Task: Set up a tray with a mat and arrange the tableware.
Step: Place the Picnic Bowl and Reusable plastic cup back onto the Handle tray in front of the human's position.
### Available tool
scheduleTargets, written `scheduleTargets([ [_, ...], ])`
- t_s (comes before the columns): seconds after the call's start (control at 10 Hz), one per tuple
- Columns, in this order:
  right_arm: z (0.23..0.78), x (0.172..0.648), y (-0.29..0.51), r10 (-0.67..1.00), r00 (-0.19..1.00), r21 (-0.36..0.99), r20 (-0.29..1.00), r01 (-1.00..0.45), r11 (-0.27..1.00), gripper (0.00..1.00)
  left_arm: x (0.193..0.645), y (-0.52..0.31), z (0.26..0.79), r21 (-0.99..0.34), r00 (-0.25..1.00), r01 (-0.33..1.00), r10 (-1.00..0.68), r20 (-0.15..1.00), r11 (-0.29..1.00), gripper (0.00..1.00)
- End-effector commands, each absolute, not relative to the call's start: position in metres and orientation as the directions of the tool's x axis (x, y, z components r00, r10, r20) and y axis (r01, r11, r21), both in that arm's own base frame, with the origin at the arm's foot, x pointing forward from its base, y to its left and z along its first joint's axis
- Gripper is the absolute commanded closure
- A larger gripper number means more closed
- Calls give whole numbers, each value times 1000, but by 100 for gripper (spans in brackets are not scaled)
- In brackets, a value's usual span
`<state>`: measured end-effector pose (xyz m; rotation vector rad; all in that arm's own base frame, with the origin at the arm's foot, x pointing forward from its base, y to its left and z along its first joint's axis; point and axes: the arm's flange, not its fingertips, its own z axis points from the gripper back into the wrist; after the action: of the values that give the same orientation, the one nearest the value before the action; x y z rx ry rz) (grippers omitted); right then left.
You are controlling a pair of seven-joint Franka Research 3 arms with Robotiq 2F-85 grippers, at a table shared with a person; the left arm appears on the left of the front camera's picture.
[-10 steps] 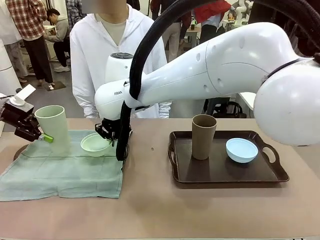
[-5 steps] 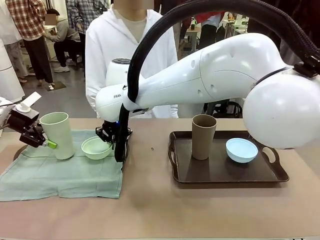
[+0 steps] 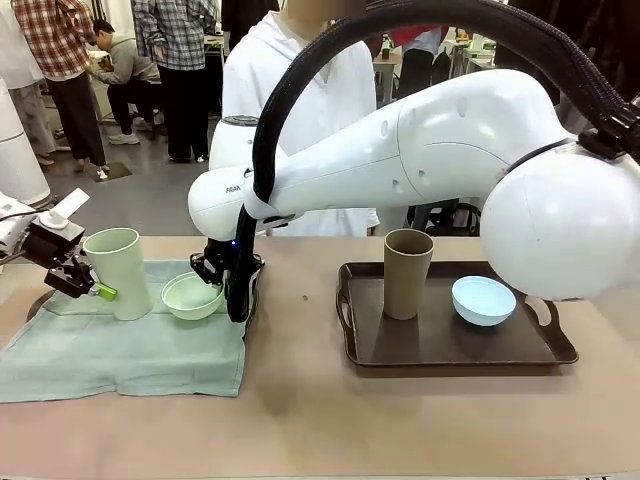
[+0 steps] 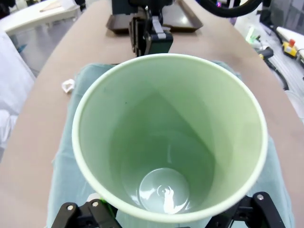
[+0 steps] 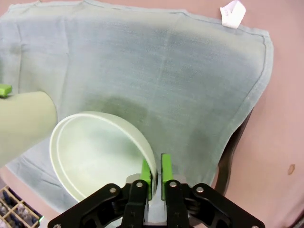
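front view: the left gripper (image 3: 95, 290) straddles the pale green tumbler (image 3: 118, 270), upright on the mat (image 3: 130, 350). whether it squeezes cannot be told. the right gripper (image 3: 222, 278) sits at the rim of the mint green bowl (image 3: 192, 296), just beside the tumbler. the brown tumbler (image 3: 407, 272) and light blue bowl (image 3: 483, 300) stand on the tray (image 3: 345, 310).

left wrist view: the fingers (image 4: 66, 211) flank the tumbler's sides. a sideways pull-away could topple so tall a cup.

right wrist view: green pads bracket the bowl's rim closely; they are opening to free it. lifting while caught would tip the bowl or bunch the cloth.

count: two tumblers, two bowls, one mat.
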<state>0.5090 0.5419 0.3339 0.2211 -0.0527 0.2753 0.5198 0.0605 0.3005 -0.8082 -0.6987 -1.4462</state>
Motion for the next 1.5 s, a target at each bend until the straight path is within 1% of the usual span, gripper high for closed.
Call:
scheduleTargets([
  [0.0, 345, 505, 540, 289, 955, 172, 67, -297, 939, 16, 519, 63, 304, -22, -6, 999, -612, 791, -39, 0],
  [0.1, 354, 499, 536, 304, 951, 129, 60, -309, 942, 74, 516, 65, 307, -21, -4, 999, -639, 769, -32, 0],
  [0.2, 364, 493, 531, 305, 950, 97, 59, -310, 946, 0, 515, 69, 310, -19, -4, 999, -663, 749, -28, 0],
  [0.3, 378, 482, 524, 311, 949, 57, 51, -313, 948, 54, 509, 76, 314, -42, 20, 999, -695, 718, -15, 0],
  [0.4, 387, 480, 520, 308, 950, 41, 51, -310, 950, 0, 511, 79, 318, -55, 29, 998, -713, 700, -13, 0],
  [0.5, 397, 471, 510, 308, 950, 22, 57, -309, 951, 34, 507, 84, 321, -59, 45, 998, -740, 672, 7, 0],
  [0.6, 406, 464, 503, 307, 950, 6, 57, -308, 951, 34, 503, 88, 329, -37, 44, 999, -777, 628, 27, 0],
  [0.7, 414, 458, 491, 288, 956, -1, 61, -288, 958, 34, 500, 90, 340, -36, 73, 997, -804, 590, 64, 0],
  [0.8, 425, 450, 478, 268, 961, -3, 69, -269, 963, 34, 491, 89, 362, -58, 136, 990, -824, 549, 125, 0],
  [0.9, 436, 441, 457, 256, 962, 7, 93, -258, 966, 34, 480, 79, 387, -53, 243, 967, -841, 483, 249, 0],
  [1.0, 447, 433, 439, 240, 963, 29, 123, -245, 969, 34, 471, 70, 410, -54, 373, 922, -843, 388, 383, 0],
  [1.1, 456, 426, 423, 219, 965, 43, 141, -227, 973, 34, 463, 63, 431, -7, 466, 875, -838, 285, 484, 0],
  [1.2, 465, 419, 407, 192, 970, 52, 147, -201, 978, 34, 458, 57, 454, 7, 553, 826, -811, 194, 564, 0],
  [1.3, 474, 408, 389, 193, 970, 37, 149, -200, 979, 34, 450, 50, 474, 31, 569, 817, -813, 122, 576, 0],
  [1.4, 485, 399, 375, 228, 962, 14, 153, -233, 972, 34, 445, 43, 498, 54, 596, 797, -797, 94, 602, 0],
])
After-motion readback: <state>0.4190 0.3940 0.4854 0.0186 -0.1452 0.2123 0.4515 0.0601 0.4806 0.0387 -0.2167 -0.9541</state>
